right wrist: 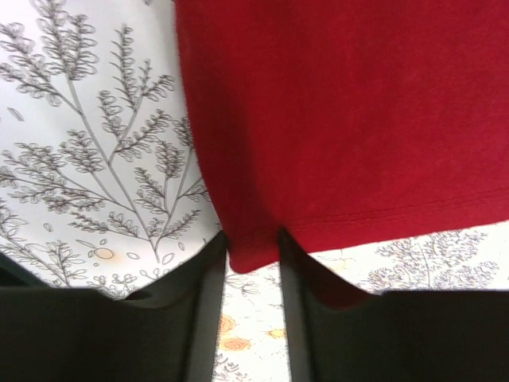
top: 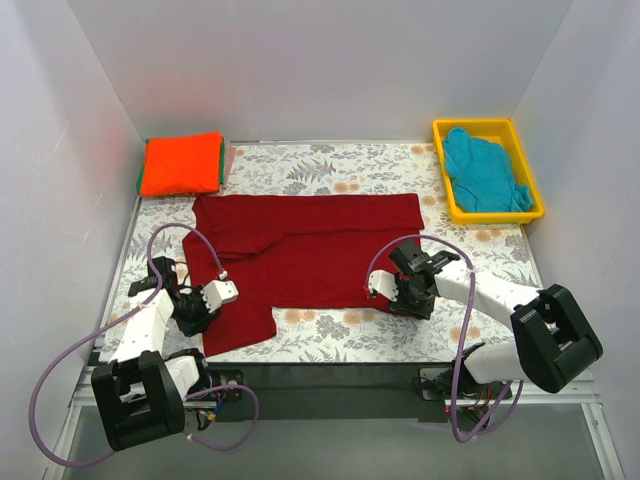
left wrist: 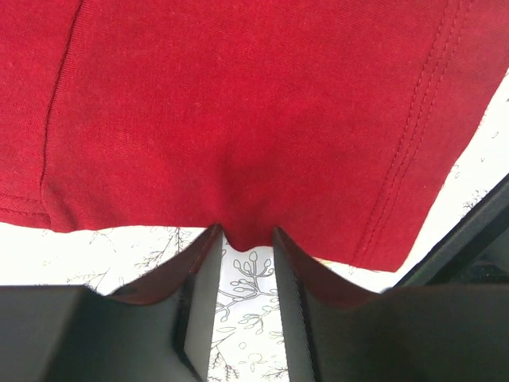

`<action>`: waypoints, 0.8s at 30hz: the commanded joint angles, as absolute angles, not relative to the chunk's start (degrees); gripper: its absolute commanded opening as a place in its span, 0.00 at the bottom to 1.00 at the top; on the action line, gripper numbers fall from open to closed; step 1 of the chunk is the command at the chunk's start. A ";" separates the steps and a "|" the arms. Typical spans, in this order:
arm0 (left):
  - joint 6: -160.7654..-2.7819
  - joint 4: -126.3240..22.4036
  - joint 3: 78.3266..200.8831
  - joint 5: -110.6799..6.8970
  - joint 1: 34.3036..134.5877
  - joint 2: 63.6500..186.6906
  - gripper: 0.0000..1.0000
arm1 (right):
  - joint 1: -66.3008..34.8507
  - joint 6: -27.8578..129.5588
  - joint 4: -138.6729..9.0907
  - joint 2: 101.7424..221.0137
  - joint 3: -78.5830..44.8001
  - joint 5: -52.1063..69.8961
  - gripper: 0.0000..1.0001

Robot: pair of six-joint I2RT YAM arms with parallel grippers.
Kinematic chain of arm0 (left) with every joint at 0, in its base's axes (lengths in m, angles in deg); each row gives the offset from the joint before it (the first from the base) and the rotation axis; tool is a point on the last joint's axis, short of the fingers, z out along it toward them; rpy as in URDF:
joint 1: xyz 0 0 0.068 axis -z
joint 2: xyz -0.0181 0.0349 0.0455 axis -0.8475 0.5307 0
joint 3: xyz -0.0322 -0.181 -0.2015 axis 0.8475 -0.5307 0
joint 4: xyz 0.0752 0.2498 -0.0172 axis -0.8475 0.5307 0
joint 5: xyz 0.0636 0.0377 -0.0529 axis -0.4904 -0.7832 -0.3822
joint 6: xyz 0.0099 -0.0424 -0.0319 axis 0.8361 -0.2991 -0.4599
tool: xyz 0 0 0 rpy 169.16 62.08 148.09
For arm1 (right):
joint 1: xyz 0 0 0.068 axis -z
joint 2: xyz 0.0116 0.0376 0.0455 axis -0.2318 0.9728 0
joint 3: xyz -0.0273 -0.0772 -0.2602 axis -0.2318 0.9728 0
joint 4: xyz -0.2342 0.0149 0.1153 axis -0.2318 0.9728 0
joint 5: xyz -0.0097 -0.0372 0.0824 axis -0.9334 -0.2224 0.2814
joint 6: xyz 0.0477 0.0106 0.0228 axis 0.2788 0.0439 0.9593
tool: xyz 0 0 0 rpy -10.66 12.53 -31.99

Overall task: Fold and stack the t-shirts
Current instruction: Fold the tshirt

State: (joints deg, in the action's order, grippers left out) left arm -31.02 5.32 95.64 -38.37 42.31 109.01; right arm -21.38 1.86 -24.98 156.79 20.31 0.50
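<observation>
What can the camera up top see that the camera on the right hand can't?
Only the top camera shows the folded orange t-shirt at the back left, the teal t-shirt in the yellow bin, and the left hand. Only the wrist camera shows the stitched hem close up, with a cloth corner lying between two open dark fingers. Both show the red t-shirt, the flowery table and the right hand.
</observation>
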 commanded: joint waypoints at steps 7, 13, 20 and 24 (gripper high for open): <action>-33.44 8.67 101.08 -37.13 42.13 109.62 0.00 | -21.58 1.94 -24.96 154.49 20.87 -3.40 0.01; -35.13 15.44 111.90 -34.14 42.13 110.50 0.00 | -20.62 0.80 -18.02 148.95 16.64 -3.23 0.01; -31.87 23.79 115.24 -35.72 42.12 104.88 0.00 | -19.38 -3.33 -11.52 141.75 18.23 -0.77 0.01; -36.51 23.01 120.68 -34.49 42.04 108.02 0.00 | -17.89 -6.93 -10.46 140.24 15.68 -1.74 0.01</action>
State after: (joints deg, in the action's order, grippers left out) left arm -34.14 22.09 115.51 -35.92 42.31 106.38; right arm -19.15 -3.19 -14.49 140.96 18.54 -1.80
